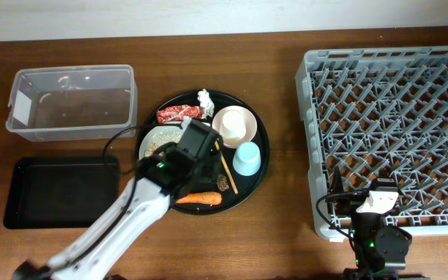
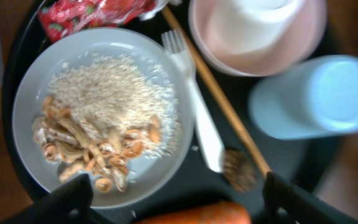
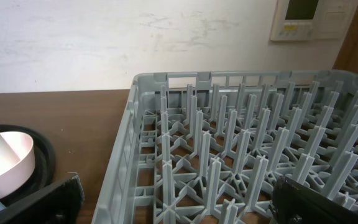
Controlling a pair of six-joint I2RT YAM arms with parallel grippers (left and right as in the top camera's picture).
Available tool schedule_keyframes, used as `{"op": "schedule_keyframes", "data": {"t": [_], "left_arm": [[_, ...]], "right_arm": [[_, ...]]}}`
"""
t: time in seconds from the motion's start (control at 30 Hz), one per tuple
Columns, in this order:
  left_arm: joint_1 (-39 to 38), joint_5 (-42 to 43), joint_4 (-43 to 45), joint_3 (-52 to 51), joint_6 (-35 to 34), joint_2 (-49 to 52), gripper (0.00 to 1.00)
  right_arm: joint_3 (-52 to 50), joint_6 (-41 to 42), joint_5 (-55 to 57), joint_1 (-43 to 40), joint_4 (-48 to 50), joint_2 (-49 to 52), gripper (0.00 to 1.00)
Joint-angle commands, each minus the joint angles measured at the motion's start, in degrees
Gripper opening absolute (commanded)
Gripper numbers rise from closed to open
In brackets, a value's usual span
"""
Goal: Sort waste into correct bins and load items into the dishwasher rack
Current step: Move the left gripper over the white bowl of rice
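Observation:
The grey plate (image 1: pixel 155 140) (image 2: pixel 104 165) holds rice and food scraps (image 2: pixel 114 99), with the white fork (image 2: pixel 201 118) on its rim. Around it lie the red wrapper (image 1: pixel 173 114), tissue (image 1: pixel 205 99), pink bowl (image 1: pixel 234 124), blue cup (image 1: pixel 247 159), chopsticks (image 2: pixel 222 102), dark lump (image 2: pixel 238 168) and carrot (image 1: pixel 199 199) (image 2: pixel 197 214). My left gripper (image 2: pixel 176 199) is open well above the tray, between the plate and the carrot. My right gripper (image 3: pixel 176 193) is open and empty over the near left corner of the dishwasher rack (image 1: pixel 395 132) (image 3: pixel 229 124).
All the waste and dishes sit on a large round black tray (image 1: pixel 261 167) at mid-table. The clear tub (image 1: pixel 72 101) stands at the back left and the shallow black tray (image 1: pixel 61 190) in front of it. The left arm crosses the table from the lower left.

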Motion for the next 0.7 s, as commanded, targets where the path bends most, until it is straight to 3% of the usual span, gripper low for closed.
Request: {"op": "schedule_keyframes", "data": {"t": [0.0,0.1,0.33,0.67], "left_arm": [[-0.22,-5.03,1.79,0.83,1.99,6.40,0.70],[-0.22,-4.83,2.89,0.83,2.01,10.51,0.70],[-0.22,-5.27,7.30,0.83,2.05,15.93,0.58],[-0.22,-5.09,7.67,0.83,2.05,19.65,0.54]], "right_arm": [[-0.48,0.04,0.50,-0.37,-0.20,-0.37,0.99],[-0.48,0.04,0.48,-0.37,-0.20,-0.37,0.98],[-0.48,0.04,0.48,-0.37,-0.20,-0.37,0.99],[-0.48,0.04,0.50,-0.37,-0.20,-0.37,0.99]]}}
